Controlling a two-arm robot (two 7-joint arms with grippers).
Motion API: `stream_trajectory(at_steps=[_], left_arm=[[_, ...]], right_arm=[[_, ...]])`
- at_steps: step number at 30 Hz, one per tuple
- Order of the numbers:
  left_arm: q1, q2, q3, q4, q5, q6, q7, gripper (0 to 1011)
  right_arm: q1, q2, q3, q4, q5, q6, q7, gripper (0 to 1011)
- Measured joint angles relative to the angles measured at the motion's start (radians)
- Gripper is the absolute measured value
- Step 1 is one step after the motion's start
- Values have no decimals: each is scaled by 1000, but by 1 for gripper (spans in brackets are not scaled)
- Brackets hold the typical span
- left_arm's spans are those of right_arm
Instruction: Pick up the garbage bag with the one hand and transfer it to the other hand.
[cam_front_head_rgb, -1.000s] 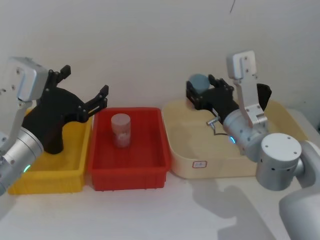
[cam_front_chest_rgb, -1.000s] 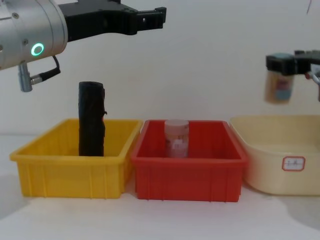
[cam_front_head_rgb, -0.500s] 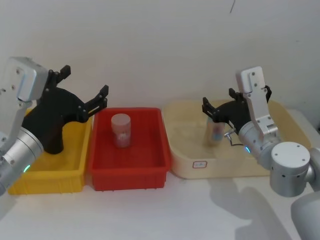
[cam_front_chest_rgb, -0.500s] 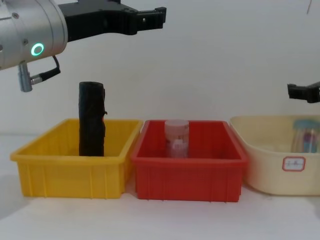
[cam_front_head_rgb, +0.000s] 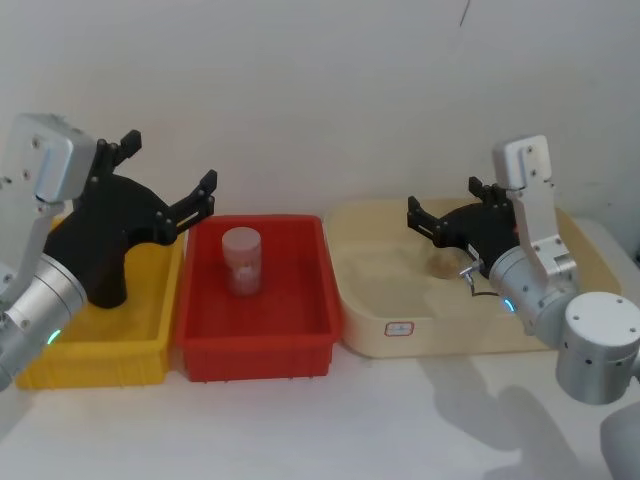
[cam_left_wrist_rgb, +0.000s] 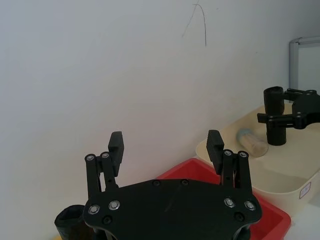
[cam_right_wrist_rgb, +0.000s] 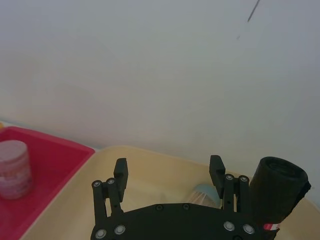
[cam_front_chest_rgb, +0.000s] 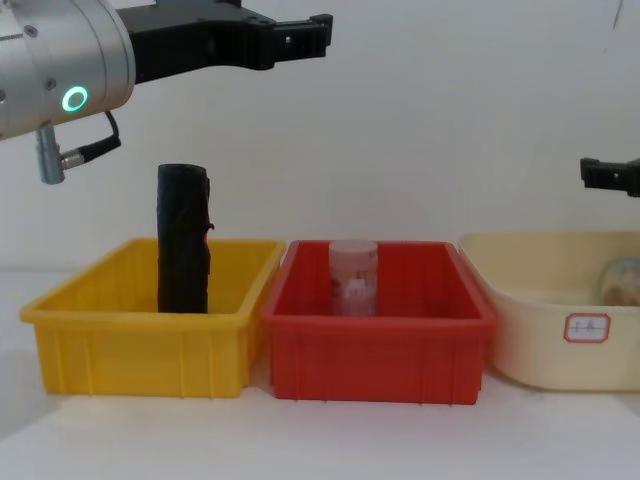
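Observation:
The garbage bag (cam_front_chest_rgb: 183, 238), a black roll with a small red mark on its side, stands upright in the yellow bin (cam_front_chest_rgb: 140, 340). In the head view the garbage bag (cam_front_head_rgb: 98, 262) sits partly behind my left gripper (cam_front_head_rgb: 168, 165). That gripper hangs open and empty above the bin, clear of the roll, on the arm with the green ring. From the left wrist the left gripper (cam_left_wrist_rgb: 166, 145) points over the red bin, with the bag's top (cam_left_wrist_rgb: 70, 224) low beside it. My right gripper (cam_front_head_rgb: 443, 198) is open and empty over the beige tub (cam_front_head_rgb: 400, 300).
A pinkish jar (cam_front_head_rgb: 242, 260) stands in the red bin (cam_front_head_rgb: 255, 345) between the yellow bin and the tub. A blue-lidded jar (cam_right_wrist_rgb: 202, 192) lies on its side in the tub. A second black roll (cam_right_wrist_rgb: 277, 192) with a jutting flap stands at the tub's far side.
My right gripper carried the blue-lidded jar down into the beige tub, let it go and drew back open. The jar tipped onto its side. The left arm has not moved.

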Motion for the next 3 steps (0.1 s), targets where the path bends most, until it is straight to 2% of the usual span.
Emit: stream_trajectory(at_steps=[3], left_arm=[[0,0,0,0,0,0,0,1000]], right_arm=[[-13,0,6,-25,12,3,9,1000]])
